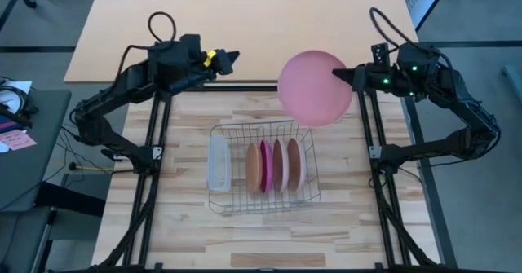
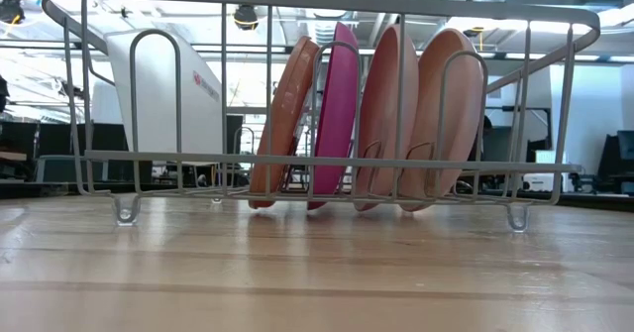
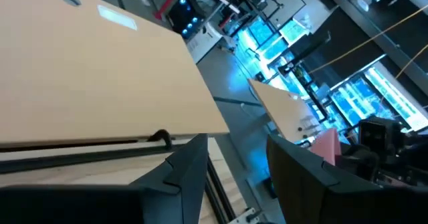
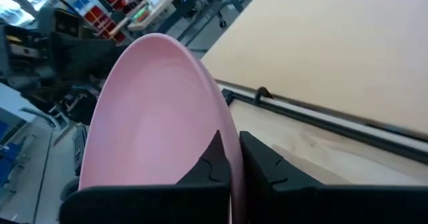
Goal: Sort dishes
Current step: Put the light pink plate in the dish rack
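My right gripper (image 1: 341, 75) is shut on a pale pink round plate (image 1: 316, 87), held high above the table's far side; the plate also fills the right wrist view (image 4: 157, 127). Several plates, orange-tan (image 1: 255, 166), magenta (image 1: 266, 165), and two tan-pink ones (image 1: 285, 165), stand on edge in the silver wire rack (image 1: 263, 168). In the low view they lean in the rack's slots (image 2: 334, 114). My left gripper (image 1: 232, 59) is open and empty, raised over the far left of the table. My right gripper pinches the pink plate's rim (image 4: 227, 158) between its two fingers, one finger on each face. The fingers come level from the table's right side. The plate is lifted clear of the table and rack, its face tilted up toward the high camera.
A translucent white rectangular tray (image 1: 218, 162) stands in the rack's left end. The rack sits mid-table on the wooden top (image 1: 188, 224). A second tan tabletop (image 1: 245, 20) lies beyond the far edge. Dark frame rails (image 1: 155, 183) run along both sides.
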Action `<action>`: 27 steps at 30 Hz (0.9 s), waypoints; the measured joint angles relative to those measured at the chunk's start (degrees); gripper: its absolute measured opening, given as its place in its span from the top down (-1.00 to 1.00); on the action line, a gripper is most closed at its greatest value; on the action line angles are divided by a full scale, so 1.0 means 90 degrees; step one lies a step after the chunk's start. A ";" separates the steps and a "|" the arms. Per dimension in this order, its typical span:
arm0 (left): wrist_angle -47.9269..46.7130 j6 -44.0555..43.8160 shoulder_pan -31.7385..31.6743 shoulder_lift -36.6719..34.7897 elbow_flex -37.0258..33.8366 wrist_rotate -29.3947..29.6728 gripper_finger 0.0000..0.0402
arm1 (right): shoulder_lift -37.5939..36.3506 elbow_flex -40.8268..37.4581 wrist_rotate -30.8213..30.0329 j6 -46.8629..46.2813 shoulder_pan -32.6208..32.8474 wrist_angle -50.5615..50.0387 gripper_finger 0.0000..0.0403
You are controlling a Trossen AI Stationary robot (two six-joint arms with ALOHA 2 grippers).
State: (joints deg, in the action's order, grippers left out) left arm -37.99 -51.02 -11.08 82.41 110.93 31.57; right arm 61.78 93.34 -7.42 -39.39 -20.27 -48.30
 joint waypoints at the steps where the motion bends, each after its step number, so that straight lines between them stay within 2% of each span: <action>1: -0.0029 0.0003 -0.0020 -0.0032 0.0000 -0.0002 0.26 | -0.0016 0.0000 0.0000 -0.0114 0.0000 -0.0023 0.92; 4: -0.0068 0.0057 -0.0070 -0.0139 0.0000 0.0002 0.26 | -0.0044 0.0098 0.0063 -0.0563 0.0071 -0.0064 0.93; 8: -0.0285 0.0103 -0.0150 -0.0268 0.0000 0.0072 0.26 | 0.0061 0.0657 0.0120 -0.0760 0.0362 0.0063 0.93; 14: -0.0615 0.0104 -0.0396 -0.0377 0.0000 0.0078 0.26 | 0.0516 0.2248 0.0155 -0.0813 0.0540 -0.0124 0.93; 18: -0.0627 0.0165 -0.0572 -0.0378 0.0000 -0.0112 0.26 | 0.0966 0.3657 0.0148 -0.0950 0.0542 -0.1299 0.93; 21: -0.0637 0.0347 -0.0759 -0.0376 0.0000 -0.0676 0.26 | 0.1335 0.4585 0.0273 -0.1256 0.0606 -0.2537 0.93; 27: -0.0839 0.0600 -0.1112 -0.0376 0.0000 -0.1563 0.26 | 0.1537 0.4407 0.0464 -0.2168 0.1167 -0.3800 0.93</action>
State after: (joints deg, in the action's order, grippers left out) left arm -45.55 -45.61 -21.09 79.02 110.93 17.51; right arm 75.61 133.00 -3.24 -58.91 -9.77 -82.49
